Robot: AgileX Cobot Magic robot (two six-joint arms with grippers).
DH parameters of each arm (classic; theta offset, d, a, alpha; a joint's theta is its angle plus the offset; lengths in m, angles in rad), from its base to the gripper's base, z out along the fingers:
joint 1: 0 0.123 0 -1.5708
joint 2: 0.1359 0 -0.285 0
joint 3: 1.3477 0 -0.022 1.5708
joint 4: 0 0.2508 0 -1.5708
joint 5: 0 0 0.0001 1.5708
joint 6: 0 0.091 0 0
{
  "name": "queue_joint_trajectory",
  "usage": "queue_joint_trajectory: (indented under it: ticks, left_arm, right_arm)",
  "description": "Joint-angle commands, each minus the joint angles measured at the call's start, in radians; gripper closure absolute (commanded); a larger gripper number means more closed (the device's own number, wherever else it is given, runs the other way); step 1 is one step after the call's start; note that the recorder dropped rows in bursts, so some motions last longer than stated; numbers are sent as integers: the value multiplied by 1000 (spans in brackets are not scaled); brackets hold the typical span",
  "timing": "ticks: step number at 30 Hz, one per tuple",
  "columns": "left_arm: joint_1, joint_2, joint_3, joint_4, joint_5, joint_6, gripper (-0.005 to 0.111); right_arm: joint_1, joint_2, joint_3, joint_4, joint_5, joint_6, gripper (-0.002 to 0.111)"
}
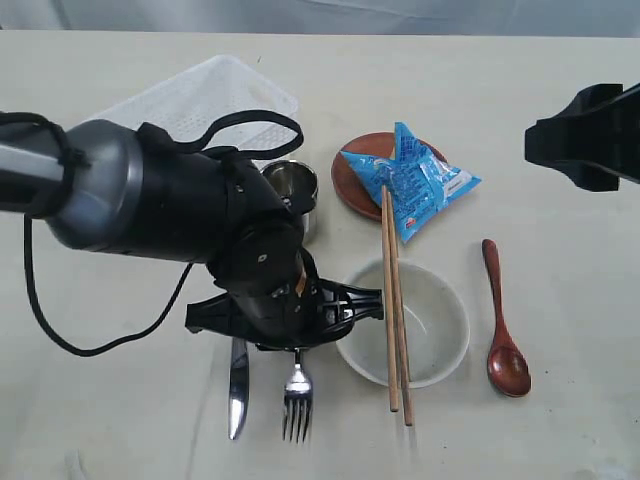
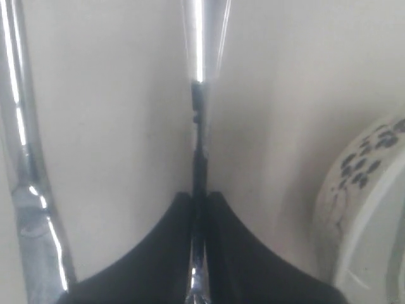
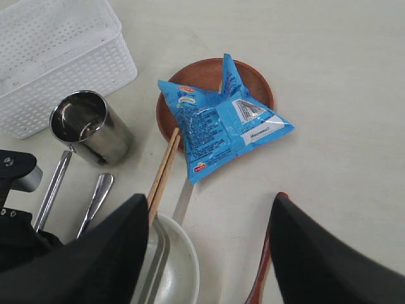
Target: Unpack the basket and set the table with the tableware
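My left gripper [image 1: 297, 350] [image 2: 199, 196] is shut on the handle of the steel fork [image 1: 297, 398] [image 2: 205, 38], low at the table [image 1: 100, 420], tines toward the front edge. The steel knife [image 1: 238, 385] [image 2: 25, 164] lies just beside it. To the right sits the off-white bowl [image 1: 440, 330] [image 3: 183, 266] with two chopsticks [image 1: 396, 300] [image 3: 163, 170] across it. The wooden spoon [image 1: 502, 335] lies right of the bowl. The steel cup [image 1: 292, 188] [image 3: 88, 126] stands by the white basket [image 1: 205, 95] [image 3: 57, 57]. My right gripper [image 1: 585, 140] [image 3: 209, 199] is open, high above the table with nothing in it.
A crinkly blue snack packet [image 1: 418, 180] [image 3: 215, 123] lies on the small brown plate [image 1: 352, 180] [image 3: 256, 82] behind the bowl. The left arm's black body and cable [image 1: 150, 200] cover the table's left middle.
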Motion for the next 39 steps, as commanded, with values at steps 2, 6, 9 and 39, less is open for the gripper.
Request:
queue_joint_trajectory:
  ticks: [2,6,9,39]
  left_arm:
    - [0,0,-22,0,3,-5,102]
    - [11,4,-22,0,5,-5,102]
    - [34,11,-22,-3,23,-2,102]
    - [37,13,-22,-67,17,37,71]
  right_arm:
    - [0,-6,1,-2,-1,-8,54]
    - [0,-6,1,-2,1,-8,54]
    - [0,-6,1,-2,1,-8,54]
    - [0,-6,1,-2,-1,-8,54]
